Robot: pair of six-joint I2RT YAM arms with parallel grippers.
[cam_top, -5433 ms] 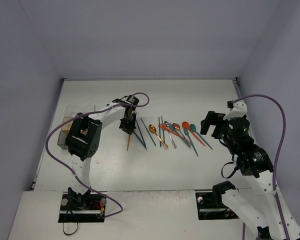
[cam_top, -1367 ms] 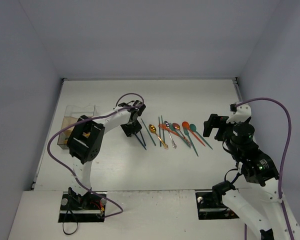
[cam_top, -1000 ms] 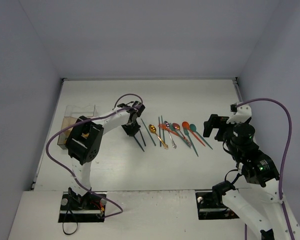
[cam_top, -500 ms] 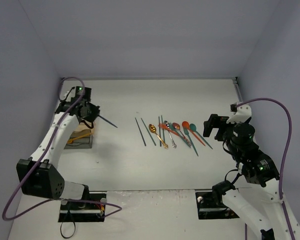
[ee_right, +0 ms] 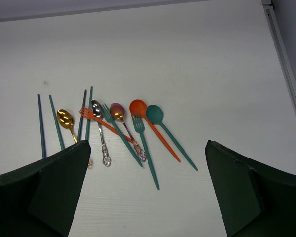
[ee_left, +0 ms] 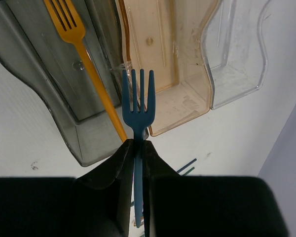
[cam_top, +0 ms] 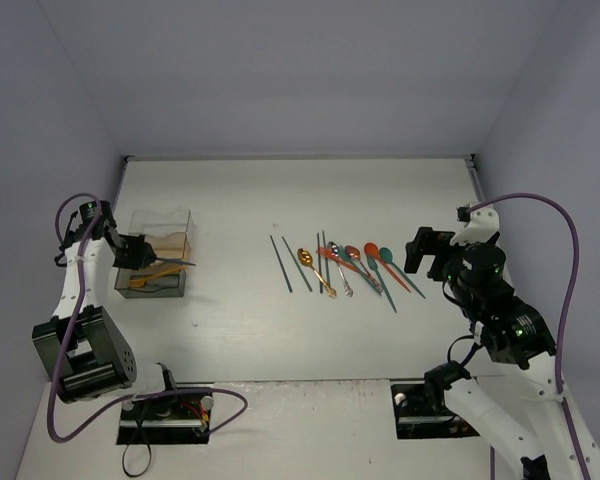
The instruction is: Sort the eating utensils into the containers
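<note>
The left claw (ee_left: 136, 144) grips a teal fork (ee_left: 137, 96) by its handle, tines pointing ahead over the box (ee_left: 237, 74), roughly lengthwise above the divider (ee_left: 108, 49) between the grey bay (ee_left: 39, 64) with the orange fork (ee_left: 81, 44) and the tan one; the right claw (ee_right: 147, 190) hangs open.

Your teal fork (ee_left: 138, 106) looks like smooth, matt plastic. The fingers (ee_left: 111, 170) of the left pincer (ee_left: 137, 144) are dull black plastic. The box (ee_left: 187, 106) is glossy see-through plastic: one part smoky grey, one amber and scuffed, one clear. The orange fork (ee_left: 81, 39) looks like matt plastic. The tabletop (ee_right: 187, 49) is matt white. The gold spoon (ee_right: 65, 118) and silver spoon (ee_right: 97, 109) shine like polished metal. The orange spoon (ee_right: 138, 107) and teal spoon (ee_right: 154, 114) look like matt plastic.
</note>
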